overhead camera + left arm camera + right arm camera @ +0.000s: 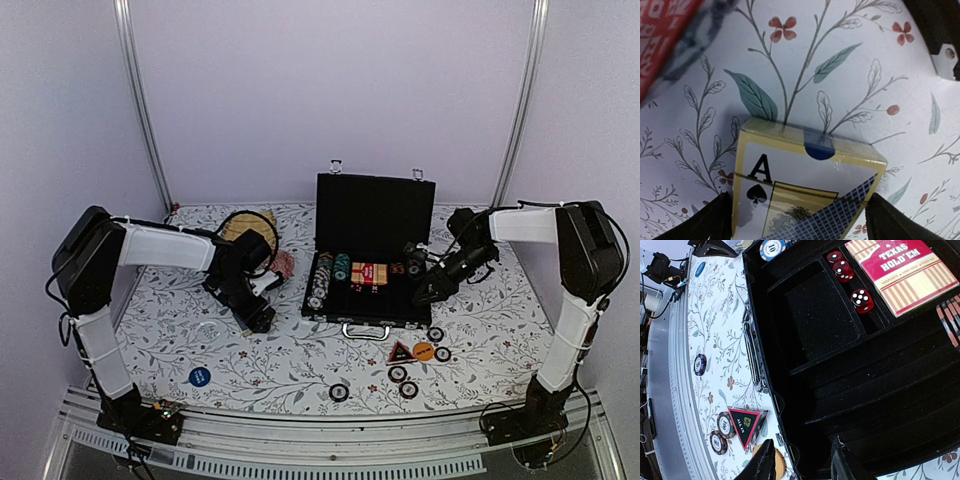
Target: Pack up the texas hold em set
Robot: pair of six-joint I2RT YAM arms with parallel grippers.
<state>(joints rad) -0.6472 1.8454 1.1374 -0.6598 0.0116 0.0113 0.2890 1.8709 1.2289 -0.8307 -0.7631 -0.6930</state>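
At the far left of the flowered bench (300, 350) a blue disc (200, 376) lies alone near the front edge. Just right of it the left pincer (257, 316) is down at the cloth, its fingers (710, 222) spread wide, one on each side of a card deck (805, 190) with an ace of spades on its box. The deck lies flat on the bench. I cannot tell whether the fingers press its sides or only flank it. Behind that arm lie a tan slatted mat (238, 222) and, just right of it, a pink-red woven ball (285, 263).

In the middle stands the black briefcase (375, 215), lid upright. Rows of poker chips (325, 275) fill its left end; then come a few red dice (861, 299) in a narrow slot and a red deck (900, 270) marked Texas Hold 'Em. Its other wells are bare black lining, but for some chips at the back right.

The right pincer (802, 467) hangs over the right front of the briefcase, partly open, with nothing between its fingers. Below it, on the bench just right of the handle, lie a red triangle (746, 422), an orange disc (776, 465) and several loose chips (726, 424).
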